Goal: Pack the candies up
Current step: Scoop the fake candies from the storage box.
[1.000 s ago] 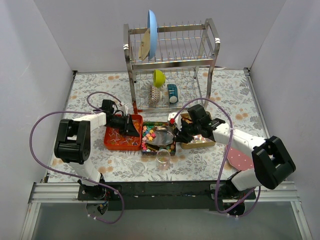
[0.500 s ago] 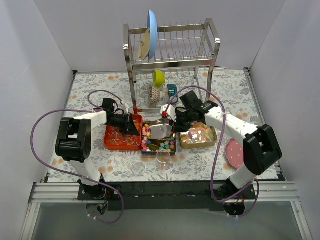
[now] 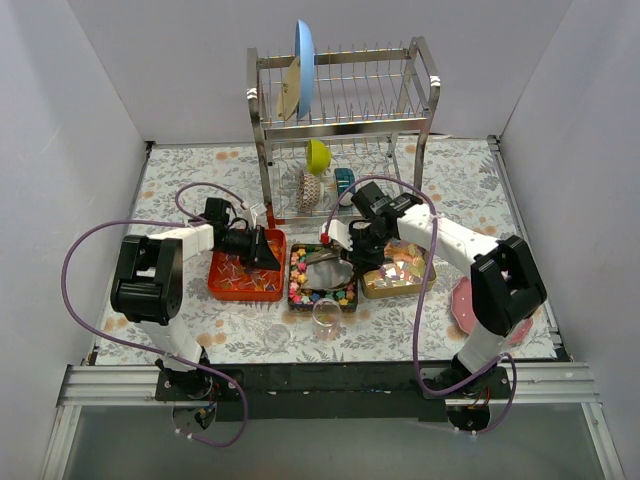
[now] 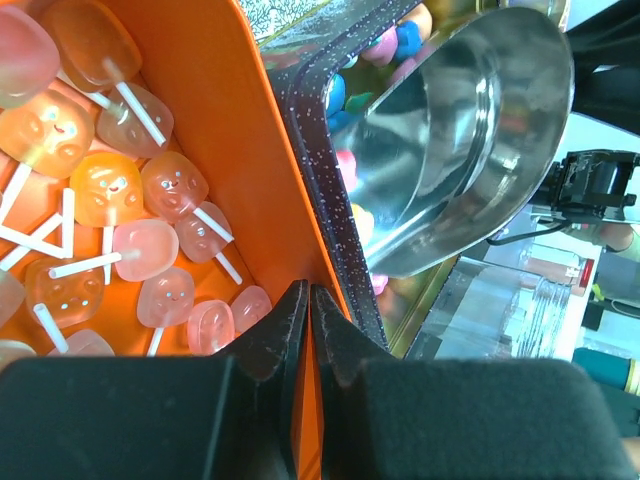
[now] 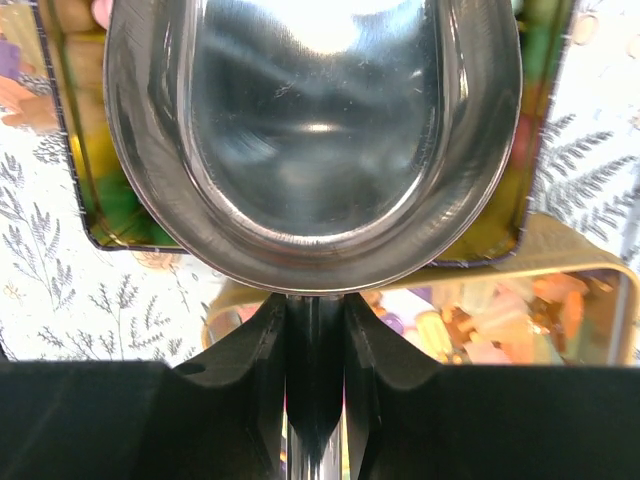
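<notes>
**Right claw (image 5: pixel 315 330) clenched on scoop (image 5: pixel 315 130) handle: spill risk**

Left claw (image 4: pixel 307 300) pinches the wall of the orange tray (image 4: pixel 250 150), centre left. Dark tin (image 3: pixel 320 306) at frame centre holds the candies (image 3: pixel 299 270) beneath the scoop. Tipping a loaded scoop could scatter them past the narrow glass (image 3: pixel 325 313) just below.

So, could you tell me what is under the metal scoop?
The dark tray of candies; those around the scoop show, those beneath its bowl are hidden.
</notes>
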{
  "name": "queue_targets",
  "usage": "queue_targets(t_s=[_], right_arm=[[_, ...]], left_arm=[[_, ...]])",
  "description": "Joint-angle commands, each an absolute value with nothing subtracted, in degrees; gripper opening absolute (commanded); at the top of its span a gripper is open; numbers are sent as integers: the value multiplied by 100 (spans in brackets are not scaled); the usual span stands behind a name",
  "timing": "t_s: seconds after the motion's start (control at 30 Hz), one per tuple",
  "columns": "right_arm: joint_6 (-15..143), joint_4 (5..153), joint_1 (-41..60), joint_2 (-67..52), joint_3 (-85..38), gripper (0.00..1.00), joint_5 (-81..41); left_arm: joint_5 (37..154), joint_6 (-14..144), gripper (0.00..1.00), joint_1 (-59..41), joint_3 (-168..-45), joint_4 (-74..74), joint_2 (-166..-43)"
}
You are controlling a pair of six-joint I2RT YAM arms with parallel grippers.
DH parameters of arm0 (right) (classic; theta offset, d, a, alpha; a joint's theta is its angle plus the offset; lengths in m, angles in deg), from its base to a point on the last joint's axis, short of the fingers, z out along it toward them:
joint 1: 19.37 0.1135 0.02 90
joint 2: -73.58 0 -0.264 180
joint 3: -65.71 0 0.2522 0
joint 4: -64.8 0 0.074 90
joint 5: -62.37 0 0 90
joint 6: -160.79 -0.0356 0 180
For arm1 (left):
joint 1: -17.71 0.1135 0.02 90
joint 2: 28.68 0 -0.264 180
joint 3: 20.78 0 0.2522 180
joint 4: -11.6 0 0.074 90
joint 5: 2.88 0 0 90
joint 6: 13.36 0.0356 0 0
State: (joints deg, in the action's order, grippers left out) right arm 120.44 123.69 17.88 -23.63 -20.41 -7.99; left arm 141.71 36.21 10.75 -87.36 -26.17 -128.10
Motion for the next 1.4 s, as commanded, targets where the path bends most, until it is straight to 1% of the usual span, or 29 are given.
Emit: queue_targets(t_s=[0.0, 0.1, 0.23, 0.53, 0.77, 0.83, 0.87, 0.9, 0.93, 0.97, 1.0, 1.03, 1.17, 1.37], right_arm=[[12081, 12936, 1772, -2459, -2478, 34, -1145], [12072, 12928, 1772, -2486, -2426, 41, -1128], [12072, 12857, 1772, -2547, -2285, 45, -1198], [12063, 12743, 1772, -2846, -2346, 46, -1189], [12107, 12726, 1763, -3022, -2390, 44, -1409], [12028, 12690, 1763, -3092, -2434, 41, -1348], [12019, 12690, 1763, -3153, -2478, 38, -1321], [12001, 12708, 1754, -3188, -2522, 28, -1304], [11984, 12708, 1763, -3224, -2609, 22, -1286], [11992, 12682, 1763, -3233, -2619, 9, -1286], [12001, 12690, 1763, -3224, -2645, 4, -1295], [12019, 12708, 1754, -3215, -2689, 1, -1295], [12106, 12830, 1728, -3092, -2759, 1, -1383], [12544, 13823, 1649, -3022, -3408, 1, -1646]], left_arm=[[14425, 3463, 5, 1095, -8596, -2229, -12545], [14452, 3375, 5, 1095, -8552, -2132, -12519], [14487, 3357, 5, 1095, -8464, -2106, -12501], [14504, 3261, 6, 1103, -8376, -1991, -12536], [14504, 3199, 6, 1095, -8341, -1886, -12562], [14504, 3164, 6, 1095, -8341, -1833, -12615], [14496, 3155, 6, 1095, -8349, -1842, -12624], [14496, 3146, 6, 1095, -8341, -1842, -12633], [14504, 3146, 6, 1095, -8349, -1833, -12633], [14504, 3146, 6, 1095, -8358, -1851, -12633], [14496, 3146, 6, 1095, -8358, -1868, -12633], [14504, 3155, 6, 1095, -8367, -1877, -12641], [14504, 3164, 6, 1103, -8384, -1895, -12633], [14487, 3208, 6, 1095, -8437, -1938, -12571]])
